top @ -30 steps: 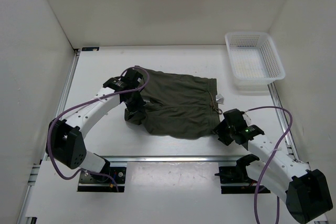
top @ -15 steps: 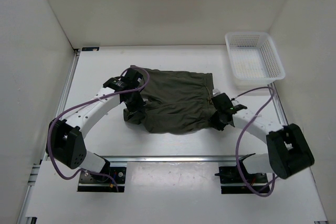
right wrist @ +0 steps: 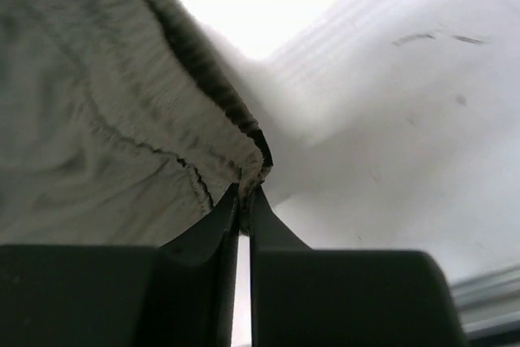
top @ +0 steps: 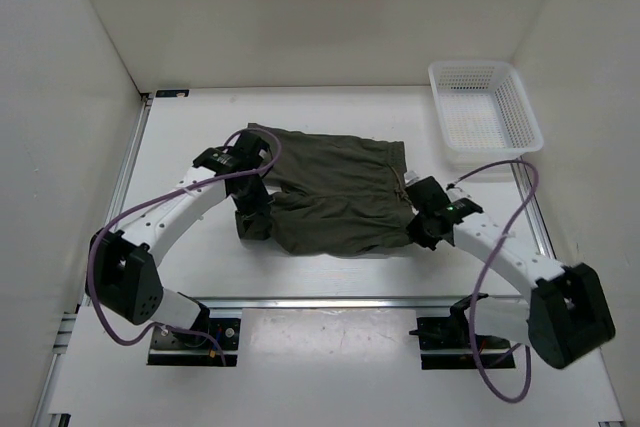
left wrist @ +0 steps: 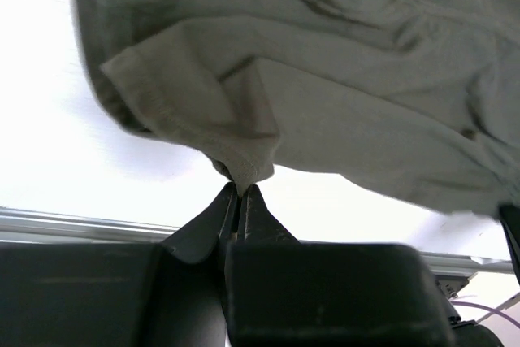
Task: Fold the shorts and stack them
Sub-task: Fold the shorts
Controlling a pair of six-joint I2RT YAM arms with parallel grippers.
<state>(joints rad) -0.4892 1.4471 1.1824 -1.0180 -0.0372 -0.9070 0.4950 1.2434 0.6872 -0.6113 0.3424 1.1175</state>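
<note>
Find the dark olive-green soft fabric shorts (top: pixel 335 192) spread on the white table (top: pixel 200 137), left of and nearer than the white plastic mesh basket (top: pixel 470 65), waistband end toward the basket. Note the left gripper (left wrist: pixel 241 191) pinched tight on the near leg-hem corner, the corner farthest from the basket, and the right gripper (right wrist: pixel 246 193) clamped on the ribbed near waistband corner, on the basket side. Treat this, by judgement, as the start of a lengthwise fold. Raise both pinched corners together and evenly, only enough to clear the layer below. Carry them over the cloth toward the far edge, the one level with the basket. Hold the span just taut enough to prevent sagging in the middle. Lay edge on edge before letting go. Go gently, to avoid slipping out of such thin pinches. Cannot tell how deep the cloth sits between either pair of fingers, with only the tips and a fold of hem in the wrist views. Hard to make out the drawstring and small white tag from above. Cannot see the underside of the cloth, nor any crease beneath.
</note>
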